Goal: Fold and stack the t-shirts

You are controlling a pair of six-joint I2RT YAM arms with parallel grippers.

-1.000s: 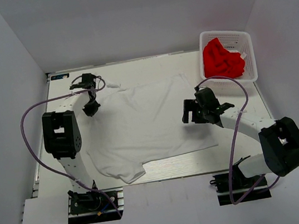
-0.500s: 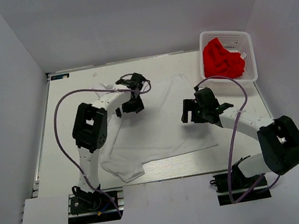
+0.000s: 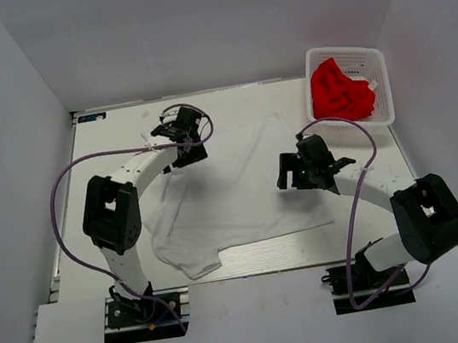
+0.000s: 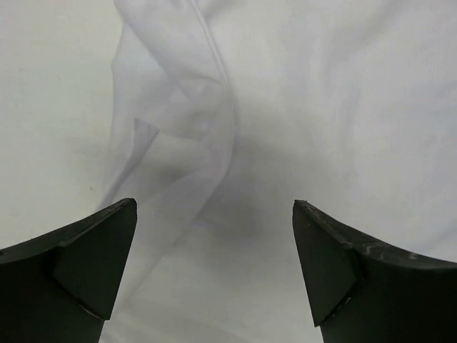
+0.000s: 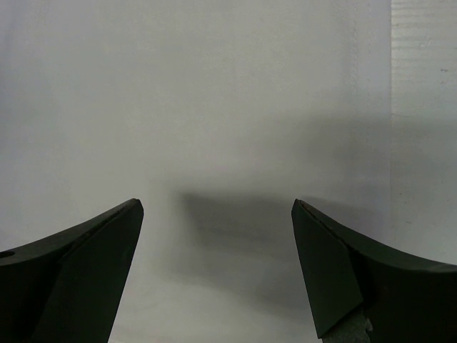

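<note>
A white t-shirt [image 3: 240, 187] lies spread on the table, its left side folded in over the body. My left gripper [image 3: 180, 144] hovers open over the shirt's upper left part. In the left wrist view the left gripper [image 4: 214, 207] has nothing between its fingers, and a folded, creased flap of the white t-shirt [image 4: 178, 121] lies below. My right gripper [image 3: 291, 171] stands open just above the shirt's right side. Seen from the right wrist, the right gripper [image 5: 218, 204] is empty over smooth cloth [image 5: 214, 107]. A crumpled red t-shirt [image 3: 339, 90] sits in the basket.
The white lattice basket [image 3: 345, 51] stands at the table's back right corner. Grey walls close in the table [image 3: 106, 155] on three sides. A strip of bare table [image 5: 425, 107] shows right of the shirt's edge in the right wrist view.
My left gripper carried the shirt's left side rightward over the body, opened and let go, then drew back up and left. The right arm has barely moved.
</note>
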